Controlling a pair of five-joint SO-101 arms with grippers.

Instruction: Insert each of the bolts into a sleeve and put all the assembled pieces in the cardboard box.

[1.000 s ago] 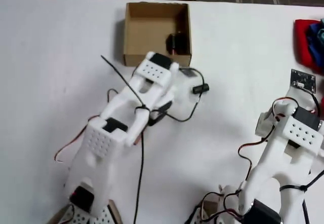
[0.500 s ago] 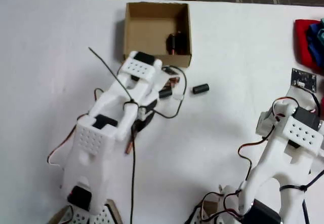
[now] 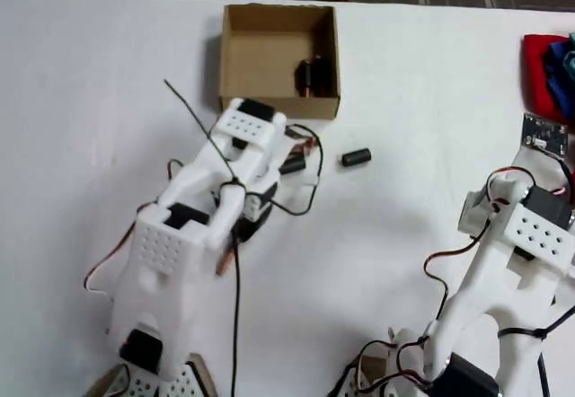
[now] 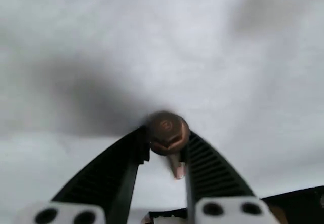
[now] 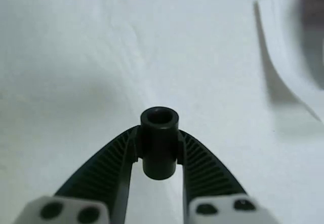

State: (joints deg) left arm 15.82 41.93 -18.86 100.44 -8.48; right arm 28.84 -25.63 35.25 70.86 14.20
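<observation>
pinching a bolt (image 4: 168, 131) near the box (image 3: 316, 106) edge, left fingers (image 4: 116, 168); right fingers (image 5: 111, 168) clamped on a sleeve (image 5: 160, 143)

Metal bolt (image 4: 167, 131); matt plas. sleeve (image 5: 160, 140).

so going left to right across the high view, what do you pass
white left arm → loose black cylindrical sleeve → white right arm; brown cardboard box overlaps the left arm and red cloth the right, so both skipped
</observation>
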